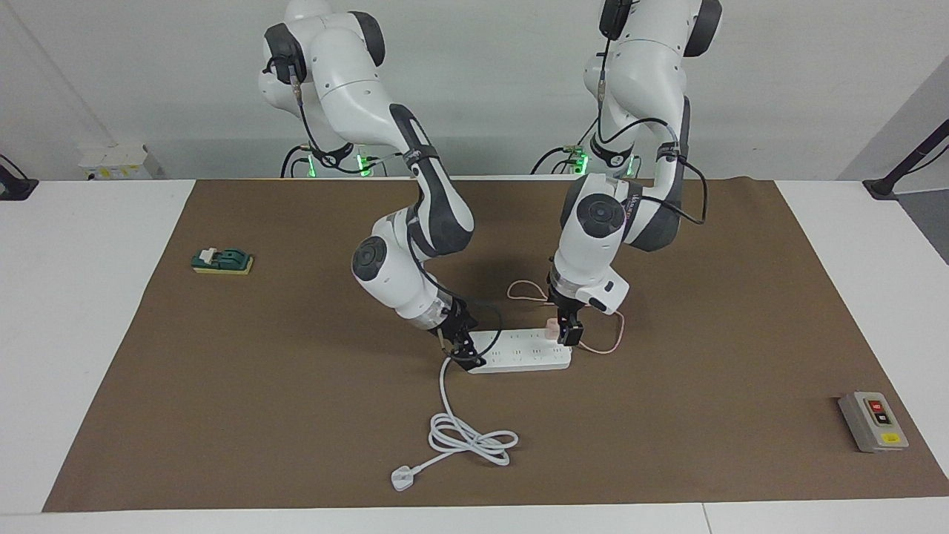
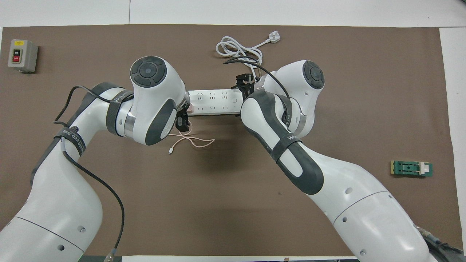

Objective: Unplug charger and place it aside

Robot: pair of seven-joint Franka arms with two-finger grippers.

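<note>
The pale pink charger point(image 1: 551, 327) sits in the long white power strip point(image 1: 523, 350) at the strip's end toward the left arm; in the overhead view only a sliver of the charger point(image 2: 190, 108) shows on the strip point(image 2: 214, 102). Its thin pink cable point(image 1: 609, 343) loops on the mat nearer the robots, and the cable point(image 2: 193, 142) ends in a small connector. My left gripper point(image 1: 568, 334) is down at the charger, right beside it, and also shows in the overhead view point(image 2: 183, 123). My right gripper point(image 1: 461, 354) is down on the strip's other end, where the cord leaves, also seen from overhead point(image 2: 243, 85).
The strip's thick white cord point(image 1: 471, 437) lies coiled farther from the robots, ending in a plug point(image 1: 404, 478). A grey switch box point(image 1: 873, 421) stands toward the left arm's end. A green block on a yellow pad point(image 1: 222, 260) lies toward the right arm's end.
</note>
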